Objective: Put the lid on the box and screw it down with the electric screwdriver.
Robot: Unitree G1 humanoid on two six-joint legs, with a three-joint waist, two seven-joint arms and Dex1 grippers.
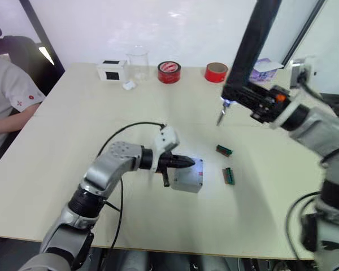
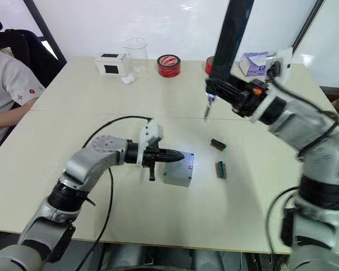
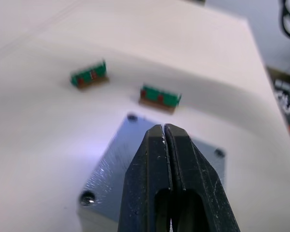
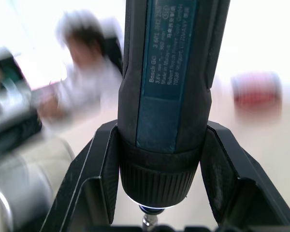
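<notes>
The grey lid [image 3: 111, 164] lies flat on top of the grey box [image 1: 187, 184] in the middle of the table, its corner screw holes showing. My left gripper [image 1: 189, 164] is shut and empty, its fingertips [image 3: 157, 137] moving above the lid. My right gripper [image 1: 246, 97] is shut on the electric screwdriver [image 1: 254, 39], a thick black cylinder held upright above the table. Its metal bit [image 1: 221, 117] with a small light points down, well behind and to the right of the box. In the right wrist view the screwdriver [image 4: 166, 72] sits between both fingers [image 4: 94, 183].
Two small green strips [image 1: 224, 150] [image 1: 229, 175] lie just right of the box. Along the far edge stand a white box with a black square [image 1: 112, 70], a clear beaker [image 1: 138, 62], two red tape rolls [image 1: 169, 72] [image 1: 216, 72] and a purple tissue box [image 1: 265, 69]. A person [image 1: 5, 96] sits at the left.
</notes>
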